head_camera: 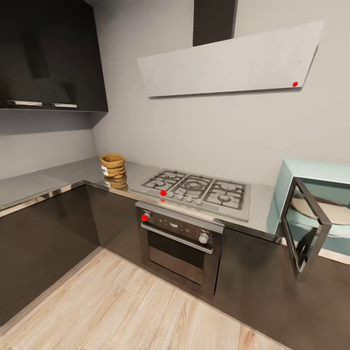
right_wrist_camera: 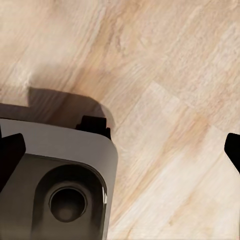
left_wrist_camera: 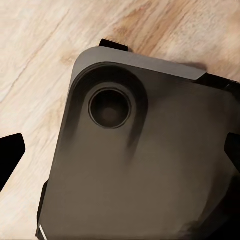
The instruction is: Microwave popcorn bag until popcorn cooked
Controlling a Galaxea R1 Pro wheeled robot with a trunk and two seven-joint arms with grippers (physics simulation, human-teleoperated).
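While both tools (left_wrist_camera: 120,155) (right_wrist_camera: 120,150) apart over floor, white-labelled popcorn bag (head_camera: 113,166), writing unreadable, on countertop (head_camera: 58,175).

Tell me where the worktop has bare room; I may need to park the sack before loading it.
Bare grey countertop runs left of the popcorn bag along the side wall. A narrower free strip lies between the gas hob and the microwave. It is crowded there: the open microwave door swings out beside it.
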